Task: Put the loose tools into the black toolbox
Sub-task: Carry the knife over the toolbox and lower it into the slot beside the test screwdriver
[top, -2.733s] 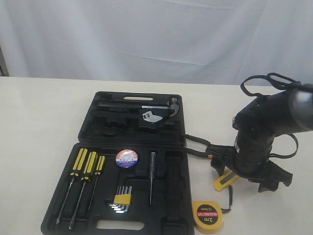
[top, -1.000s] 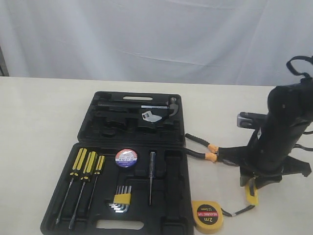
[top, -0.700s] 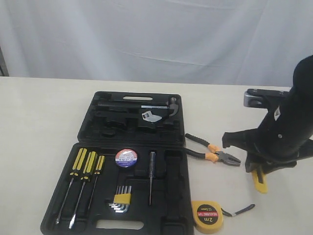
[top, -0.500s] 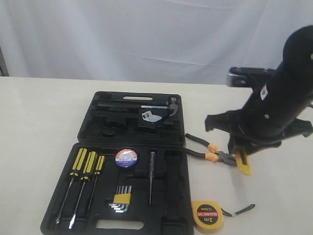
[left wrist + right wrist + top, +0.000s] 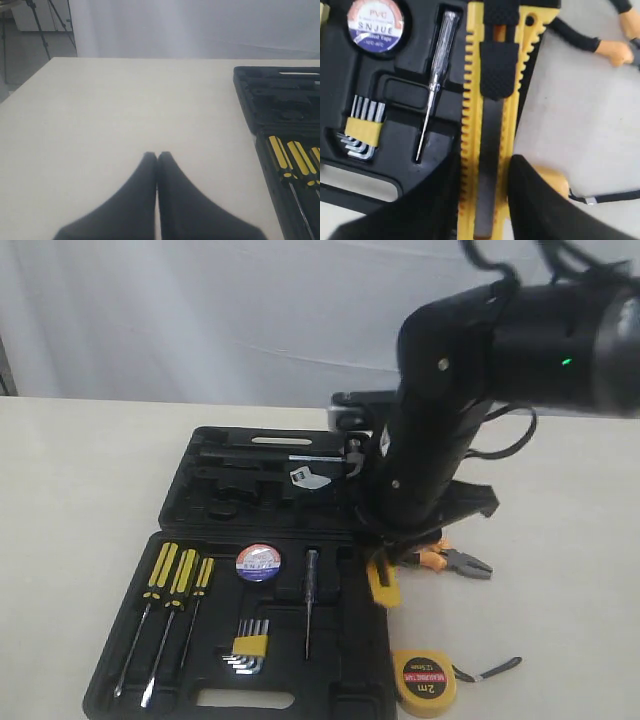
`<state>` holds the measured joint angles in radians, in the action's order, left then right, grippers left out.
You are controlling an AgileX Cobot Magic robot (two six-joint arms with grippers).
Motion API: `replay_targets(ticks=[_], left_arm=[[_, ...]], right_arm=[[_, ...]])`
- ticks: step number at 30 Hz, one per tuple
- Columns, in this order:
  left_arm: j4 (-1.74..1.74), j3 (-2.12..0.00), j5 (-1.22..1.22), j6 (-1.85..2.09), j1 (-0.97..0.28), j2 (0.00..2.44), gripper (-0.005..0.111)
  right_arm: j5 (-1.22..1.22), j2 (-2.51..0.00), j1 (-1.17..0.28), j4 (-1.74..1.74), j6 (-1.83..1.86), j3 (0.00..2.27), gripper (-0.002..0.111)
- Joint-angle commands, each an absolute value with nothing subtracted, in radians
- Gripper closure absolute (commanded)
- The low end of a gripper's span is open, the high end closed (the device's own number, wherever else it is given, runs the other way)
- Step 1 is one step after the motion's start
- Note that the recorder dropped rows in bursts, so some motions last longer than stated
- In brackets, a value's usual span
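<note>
I hold the utility knife (image 5: 492,115) clamped in my right end effector (image 5: 483,162) above the toolbox's (image 5: 345,640) right edge. Pliers (image 5: 455,560) and tape measure (image 5: 424,680) lie right of the toolbox. My left end effector (image 5: 157,157), closed together, hovers left of it.

The utility knife (image 5: 490,130) looks like glossy yellow plastic with toothed edges and a knurled black slider. The toolbox (image 5: 180,495) is matt black moulded plastic; the hex keys (image 5: 357,145) are bright metal; the counter (image 5: 80,480) is smooth and matt.
</note>
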<state>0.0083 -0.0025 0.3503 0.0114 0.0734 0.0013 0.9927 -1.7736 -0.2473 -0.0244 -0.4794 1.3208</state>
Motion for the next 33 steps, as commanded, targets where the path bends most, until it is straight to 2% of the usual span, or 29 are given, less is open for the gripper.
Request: replay_targets(ticks=[1,33], left_arm=[[0.0,0.0,0.342,0.007,0.069,0.0,0.107],[0.0,0.0,0.342,0.007,0.069,0.0,0.107]], right_arm=[[0.97,-1.863,-0.262,-0.054,-0.514,1.328,0.109],[0.888,-2.02,-0.262,0.0,-0.671,1.338,0.108]])
